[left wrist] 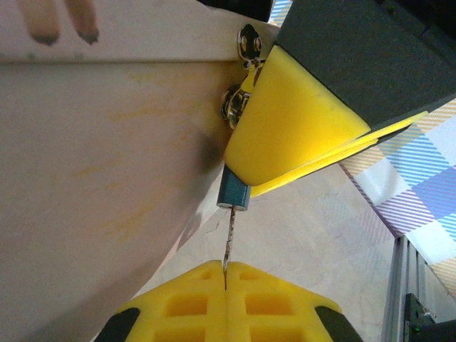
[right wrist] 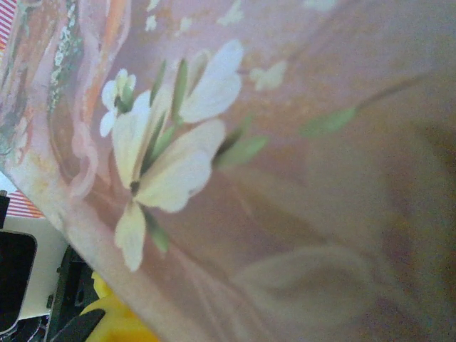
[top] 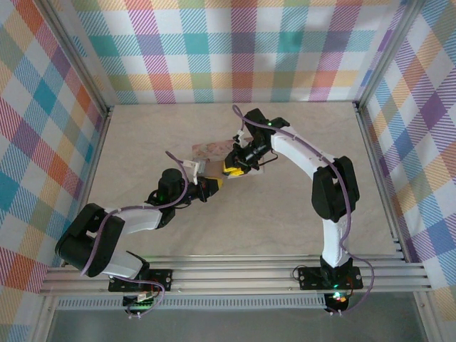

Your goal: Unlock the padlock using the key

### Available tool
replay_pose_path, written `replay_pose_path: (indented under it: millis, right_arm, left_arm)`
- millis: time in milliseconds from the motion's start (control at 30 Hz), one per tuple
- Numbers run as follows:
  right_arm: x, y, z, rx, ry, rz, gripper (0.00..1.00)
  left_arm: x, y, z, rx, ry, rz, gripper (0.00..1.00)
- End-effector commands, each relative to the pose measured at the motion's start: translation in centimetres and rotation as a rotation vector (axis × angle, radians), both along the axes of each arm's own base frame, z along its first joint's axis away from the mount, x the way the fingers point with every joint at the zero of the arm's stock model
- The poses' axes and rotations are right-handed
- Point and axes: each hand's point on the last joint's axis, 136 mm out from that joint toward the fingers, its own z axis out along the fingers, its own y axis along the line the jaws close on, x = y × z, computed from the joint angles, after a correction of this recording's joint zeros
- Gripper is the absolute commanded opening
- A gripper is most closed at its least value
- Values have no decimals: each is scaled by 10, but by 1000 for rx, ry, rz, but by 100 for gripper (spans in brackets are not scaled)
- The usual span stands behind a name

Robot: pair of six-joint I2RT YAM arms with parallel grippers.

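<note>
The pink flowered tin [left wrist: 107, 178] was seen at the left of the left-wrist view, with its metal hasp [left wrist: 234, 105] turned toward the claws. Whether the shackle passed through that hasp could not be told. Just beside the hasp, the padlock [left wrist: 233, 194] was gripped by the right claw [left wrist: 246, 171]. Its yellow fingers were closed over the padlock's upper part, seemingly to steady the body with its keyhole end exposed. The key [left wrist: 229, 241] was pinched in the left claw [left wrist: 225, 269], whose jaws were pressed together. It was held in line with the lock, presumably for insertion and turning. Its tip was at the padlock's base, touching or just entered. In the overhead view, both claws were placed above the bench [top: 142, 142], against the tin.
</note>
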Motion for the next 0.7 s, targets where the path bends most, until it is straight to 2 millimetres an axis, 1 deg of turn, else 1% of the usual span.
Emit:
replay_pose_path:
  millis: [0,500,667]
  right_arm:
    - [-4,1,23,67,-33,21,0]
    - [0,-1,23,80,-40,-6,0]
    - [0,-1,22,82,-38,-11,0]
  left_arm:
    - [5,-4,28,-63,-94,-4,0]
    - [6,-3,26,-95,-75,10,0]
    - [6,-1,28,-111,-78,22,0]
